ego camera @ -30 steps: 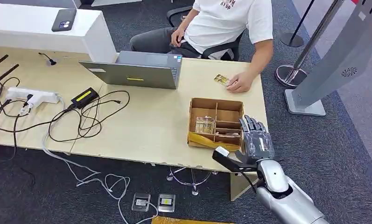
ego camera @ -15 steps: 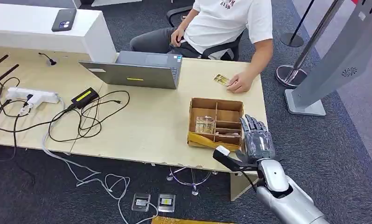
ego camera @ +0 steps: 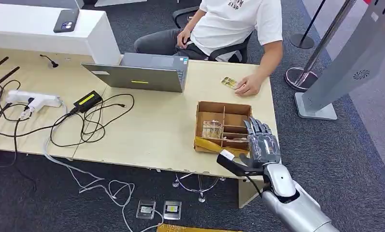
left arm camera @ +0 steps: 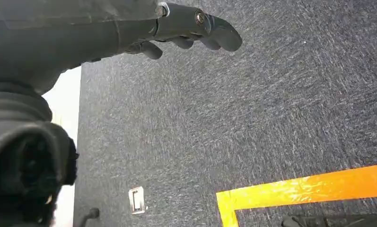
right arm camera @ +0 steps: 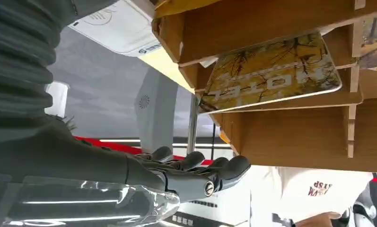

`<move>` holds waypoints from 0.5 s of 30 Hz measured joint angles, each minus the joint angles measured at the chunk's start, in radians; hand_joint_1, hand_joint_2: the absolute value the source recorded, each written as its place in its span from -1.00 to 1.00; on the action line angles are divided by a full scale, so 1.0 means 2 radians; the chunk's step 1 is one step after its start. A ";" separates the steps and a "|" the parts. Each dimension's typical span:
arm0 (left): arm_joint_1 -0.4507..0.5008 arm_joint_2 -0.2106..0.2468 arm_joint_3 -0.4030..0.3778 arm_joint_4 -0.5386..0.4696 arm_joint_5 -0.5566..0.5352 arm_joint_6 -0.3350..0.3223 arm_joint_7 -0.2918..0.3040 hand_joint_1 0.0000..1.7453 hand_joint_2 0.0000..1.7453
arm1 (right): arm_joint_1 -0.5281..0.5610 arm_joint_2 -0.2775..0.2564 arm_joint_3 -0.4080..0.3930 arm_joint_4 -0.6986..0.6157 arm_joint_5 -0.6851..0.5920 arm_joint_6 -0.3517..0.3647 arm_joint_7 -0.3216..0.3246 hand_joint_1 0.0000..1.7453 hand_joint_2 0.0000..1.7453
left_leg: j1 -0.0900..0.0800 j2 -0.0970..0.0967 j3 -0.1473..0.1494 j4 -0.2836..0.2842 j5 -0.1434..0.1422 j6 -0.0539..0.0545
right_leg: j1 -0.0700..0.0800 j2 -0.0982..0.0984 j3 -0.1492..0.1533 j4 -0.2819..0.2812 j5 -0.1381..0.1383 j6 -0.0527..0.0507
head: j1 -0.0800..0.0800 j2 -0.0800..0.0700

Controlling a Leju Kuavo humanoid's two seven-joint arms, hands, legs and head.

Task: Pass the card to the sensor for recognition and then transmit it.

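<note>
Since the earlier frame the right robot hand (ego camera: 263, 143) has shifted a little up and to the left in the head view, so its dark fingers (ego camera: 256, 126) now overlap the right wall of the box (ego camera: 223, 106) instead of lying just clear of it. It holds nothing: the fingers are stretched out side by side and the thumb (ego camera: 230, 163) juts out to the left, below the box's lower right corner. The box lies right of centre in the head view, on the surface (ego camera: 156, 125), split into compartments. A card (right arm camera: 271, 75) with yellow foliage print and the word HOTEL lies tilted in one compartment in the upper half of the right wrist view; the robot hand (right arm camera: 196, 175) sits below it in that frame, near but apart from it. Another card (ego camera: 229, 82) lies on the surface above the box in the head view, just beside a person's hand (ego camera: 248, 87). The left robot hand (left arm camera: 186, 28), at the top of its wrist view, hangs over grey carpet (left arm camera: 271, 118) with fingers stretched out and nothing in them.
</note>
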 joint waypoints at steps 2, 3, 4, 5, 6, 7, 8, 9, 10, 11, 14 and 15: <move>0.000 0.000 0.000 0.000 0.000 0.000 0.000 -1.00 -1.00 | 0.000 0.001 0.000 0.002 -0.001 -0.001 -0.001 -1.00 1.00 | 0.000 0.000 0.000 0.000 0.000 0.000 | 0.000 0.000 0.000 0.000 0.000 0.000 | 0.000 0.000; 0.000 0.000 0.000 0.000 0.000 0.000 0.000 -1.00 -1.00 | -0.001 0.003 0.000 0.003 -0.002 -0.001 -0.002 -1.00 1.00 | 0.000 0.000 0.000 0.000 0.000 0.000 | 0.000 0.000 0.000 0.000 0.000 0.000 | 0.000 0.000; 0.000 0.000 0.000 0.000 0.000 0.000 0.000 -1.00 -1.00 | -0.001 0.004 0.000 0.004 -0.002 -0.001 -0.002 -1.00 1.00 | 0.000 0.000 0.000 0.000 0.000 0.000 | 0.000 0.000 0.000 0.000 0.000 0.000 | 0.000 0.000; 0.000 0.000 0.000 0.000 0.000 0.000 0.000 -1.00 -1.00 | -0.001 0.004 0.000 0.005 -0.002 -0.001 -0.002 -1.00 1.00 | 0.000 0.000 0.000 0.000 0.000 0.000 | 0.000 0.000 0.000 0.000 0.000 0.000 | 0.000 0.000; 0.000 0.000 0.000 0.000 0.000 0.000 0.000 -1.00 -1.00 | -0.001 0.005 0.000 0.006 -0.002 -0.001 -0.002 -1.00 1.00 | 0.000 0.000 0.000 0.000 0.000 0.000 | 0.000 0.000 0.000 0.000 0.000 0.000 | 0.000 0.000; 0.000 0.000 0.000 0.000 0.000 0.000 0.000 -1.00 -1.00 | -0.002 0.006 0.000 0.007 -0.002 -0.001 -0.002 -1.00 1.00 | 0.000 0.000 0.000 0.000 0.000 0.000 | 0.000 0.000 0.000 0.000 0.000 0.000 | 0.000 0.000; 0.000 0.000 0.000 0.000 0.000 0.000 0.000 -1.00 -1.00 | -0.002 0.007 0.000 0.008 -0.002 -0.001 -0.002 -1.00 1.00 | 0.000 0.000 0.000 0.000 0.000 0.000 | 0.000 0.000 0.000 0.000 0.000 0.000 | 0.000 0.000; 0.000 0.000 0.000 0.000 0.000 0.000 0.000 -1.00 -1.00 | -0.002 0.008 0.000 0.009 -0.003 -0.001 -0.002 -1.00 1.00 | 0.000 0.000 0.000 0.000 0.000 0.000 | 0.000 0.000 0.000 0.000 0.000 0.000 | 0.000 0.000; 0.000 0.000 0.000 0.000 0.000 0.000 0.000 -1.00 -1.00 | -0.002 0.008 0.000 0.010 -0.003 -0.001 -0.002 -1.00 1.00 | 0.000 0.000 0.000 0.000 0.000 0.000 | 0.000 0.000 0.000 0.000 0.000 0.000 | 0.000 0.000; 0.000 0.000 0.000 0.000 0.000 0.000 0.000 -1.00 -1.00 | -0.002 0.009 0.000 0.011 -0.004 -0.002 -0.002 -1.00 1.00 | 0.000 0.000 0.000 0.000 0.000 0.000 | 0.000 0.000 0.000 0.000 0.000 0.000 | 0.000 0.000; 0.000 0.000 0.000 -0.001 0.000 0.000 0.000 -1.00 -1.00 | -0.003 0.012 0.000 0.015 -0.004 -0.005 -0.004 -1.00 1.00 | 0.000 0.000 0.000 0.000 0.000 0.000 | 0.000 0.000 0.000 0.000 0.000 0.000 | 0.000 0.000; 0.000 0.000 0.000 -0.002 0.000 0.000 0.000 -1.00 -1.00 | -0.004 0.013 0.000 0.016 -0.004 -0.006 -0.005 -1.00 1.00 | 0.000 0.000 0.000 0.000 0.000 0.000 | 0.000 0.000 0.000 0.000 0.000 0.000 | 0.000 0.000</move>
